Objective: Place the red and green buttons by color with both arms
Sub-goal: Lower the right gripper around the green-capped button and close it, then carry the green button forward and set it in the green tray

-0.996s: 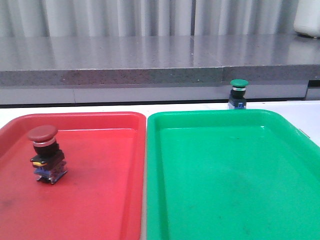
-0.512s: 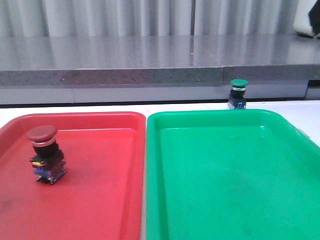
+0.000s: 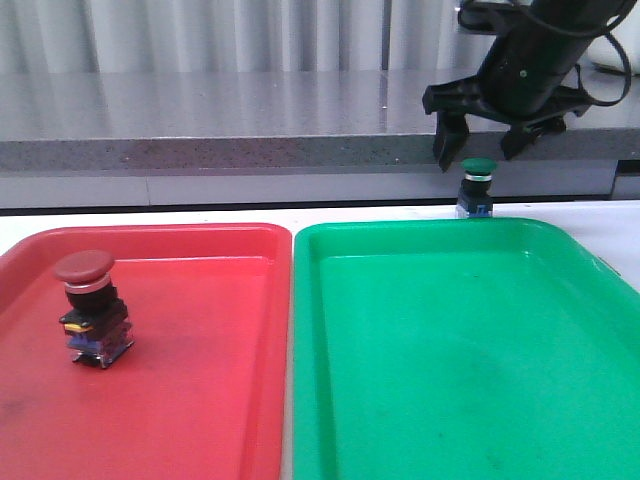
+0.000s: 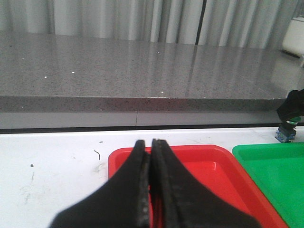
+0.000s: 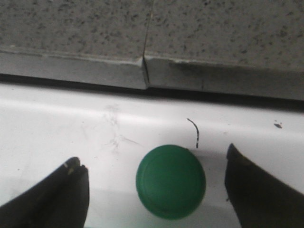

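Front view: the right gripper (image 3: 480, 152) hangs spread wide just above the green button (image 3: 477, 187), which stands on the white table behind the green tray (image 3: 450, 350); the red button (image 3: 92, 308) already sits in the red tray (image 3: 200, 400).

Left wrist view: the left gripper (image 4: 151, 147) is pressed closed, holding nothing.

Right wrist view: the green cap (image 5: 171, 181) lies between the fingers (image 5: 71, 185) — a straight descent, clamping below the cap, should grip best.

Red tray (image 3: 200, 400) sits right under my left fingers, reaching ahead of them. Green tray (image 3: 450, 380) touches its right edge, just short of and below my right gripper. White tabletop (image 5: 57, 123) under both, with a dark scuff (image 5: 194, 130). Grey speckled ledge (image 3: 250, 130) beyond both, ribbed wall behind.
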